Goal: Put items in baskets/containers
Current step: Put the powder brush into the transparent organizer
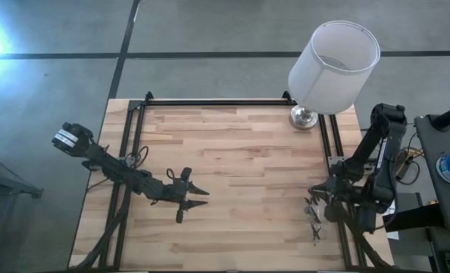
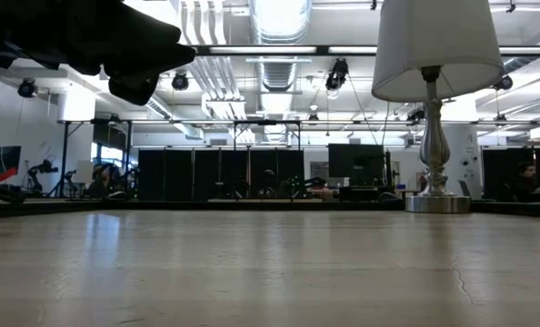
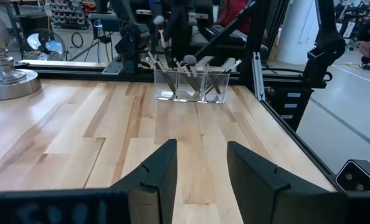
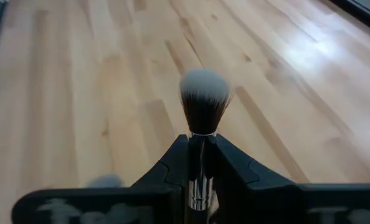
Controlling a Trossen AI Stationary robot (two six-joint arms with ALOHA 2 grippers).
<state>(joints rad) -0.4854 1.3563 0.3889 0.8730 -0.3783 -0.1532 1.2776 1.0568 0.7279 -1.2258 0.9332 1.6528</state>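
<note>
A makeup brush (image 4: 203, 102), dark-handled with a pale domed tip, stood clamped bristles-forward in the right end effector (image 4: 200, 168) near the counter's (image 1: 240, 152) right edge, apparently poised for dropping into the clear organizer (image 3: 191, 84) close by, where other brushes (image 3: 172, 62) already leaned upright in its compartments. The left end effector (image 3: 200, 165) hovered mid-counter, fingers apart and empty, facing the organizer. A white-shaded lamp (image 1: 332, 64) stood at the far edge. No legible writing appeared anywhere.
</note>
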